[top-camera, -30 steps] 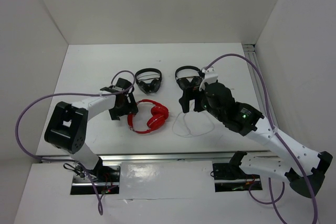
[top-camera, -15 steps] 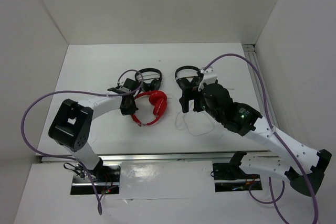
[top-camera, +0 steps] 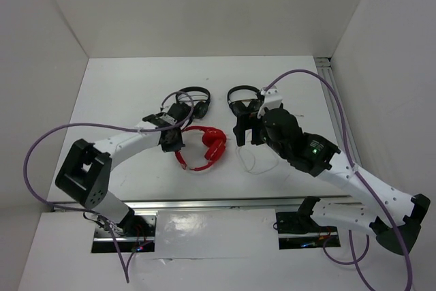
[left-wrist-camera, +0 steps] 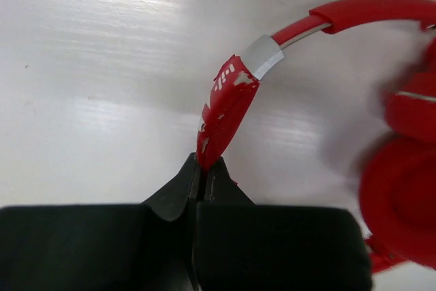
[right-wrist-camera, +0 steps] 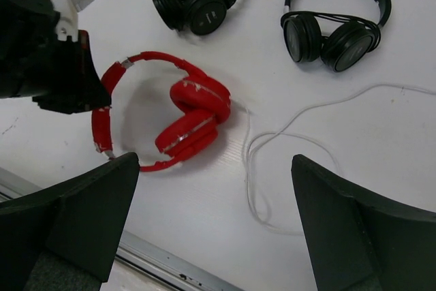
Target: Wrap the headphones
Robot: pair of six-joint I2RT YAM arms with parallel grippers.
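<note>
Where the table (top-camera: 116,86) runs nearest the arm bases: white cable (right-wrist-camera: 248,168), loosely looped, lying just right of the red headphones (top-camera: 204,146). Red headphones: at mid-table, earcups folded together, headband arching toward the left gripper (left-wrist-camera: 202,168). Left gripper: fingers pinched tight on the worn red end of the headband. Right gripper (right-wrist-camera: 214,163): spread wide, holding nothing, poised above cable and earcups. Farther back: black headphones (top-camera: 193,100) behind the red pair; second black headphones (top-camera: 244,100) to their right, the two apart.
</note>
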